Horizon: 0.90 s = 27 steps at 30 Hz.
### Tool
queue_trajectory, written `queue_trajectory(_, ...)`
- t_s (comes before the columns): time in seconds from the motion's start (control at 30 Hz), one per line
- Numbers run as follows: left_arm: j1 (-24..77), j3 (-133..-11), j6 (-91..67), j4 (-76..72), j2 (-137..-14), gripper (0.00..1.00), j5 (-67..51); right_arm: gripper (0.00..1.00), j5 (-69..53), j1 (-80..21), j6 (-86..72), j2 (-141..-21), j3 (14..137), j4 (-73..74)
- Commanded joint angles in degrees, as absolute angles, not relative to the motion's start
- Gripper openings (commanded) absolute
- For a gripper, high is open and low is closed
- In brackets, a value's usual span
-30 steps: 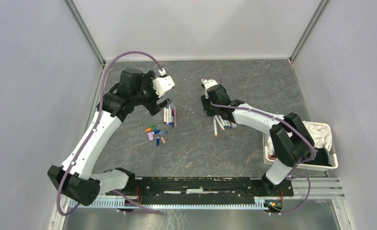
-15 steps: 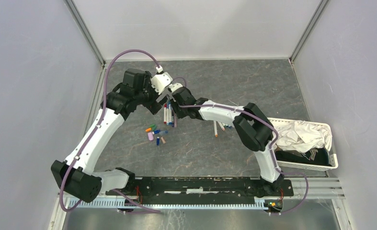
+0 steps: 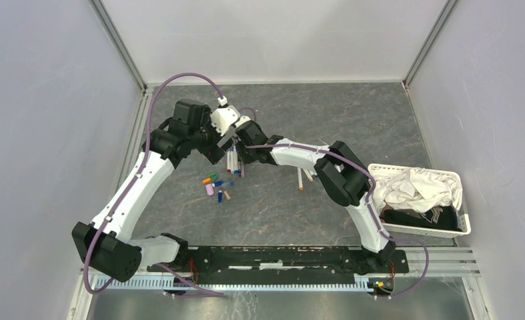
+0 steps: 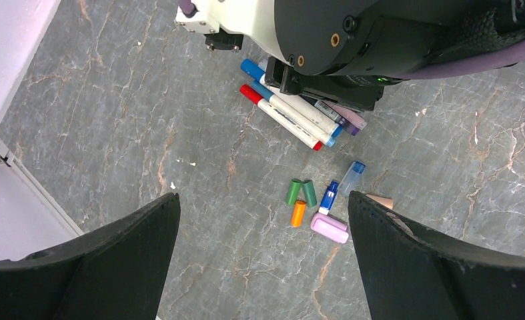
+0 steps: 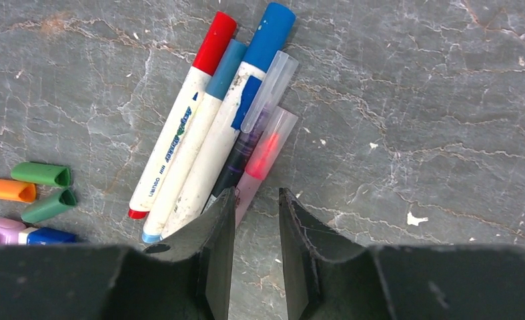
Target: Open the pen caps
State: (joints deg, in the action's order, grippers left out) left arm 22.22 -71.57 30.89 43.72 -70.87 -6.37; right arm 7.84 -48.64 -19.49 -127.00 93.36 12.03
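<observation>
Several white-barrelled pens [image 5: 179, 157] lie bunched on the table, still capped red, light blue and blue, with a purple and a pink pen [image 5: 266, 150] under clear caps. My right gripper [image 5: 256, 195] hangs just above their near ends, jaws a narrow gap apart and empty. Loose pen caps [image 4: 302, 193] in green, orange, blue and pink lie below my left gripper [image 4: 263, 197], which is wide open and empty. In the top view both grippers, left [image 3: 216, 148] and right [image 3: 244, 151], crowd over this bunch [image 3: 233, 161]. The caps [image 3: 215, 186] lie just in front.
A second bunch of pens [image 3: 305, 176] lies to the right. A white basket [image 3: 462, 227] with cloth stands at the right edge. The right arm's wrist [image 4: 353, 40] fills the top of the left wrist view. Walls enclose the table.
My right arm has swung left from the right bunch of pens to the left bunch, beside the left gripper. The left gripper has shifted only slightly.
</observation>
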Motion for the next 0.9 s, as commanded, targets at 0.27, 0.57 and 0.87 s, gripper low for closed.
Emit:
queue_trajectory(0.27, 21.9, -71.3, 29.4, 43.1, -70.9, 0.98, -7.3, 0.3, 16.8, -48.8, -17.3, -125.2, 91.8, 14.9)
queue_trajectory(0.57, 21.6, -70.7, 31.0, 43.5, -70.7, 0.99, -8.4, 0.15, 13.1, -48.0, -15.8, -121.9, 85.3, 14.5)
queue_trajectory(0.87, 21.2, -68.1, 36.8, 45.0, -71.0, 1.0, -12.9, 0.0, -3.4, -44.2, -13.5, -113.9, 74.5, 8.3)
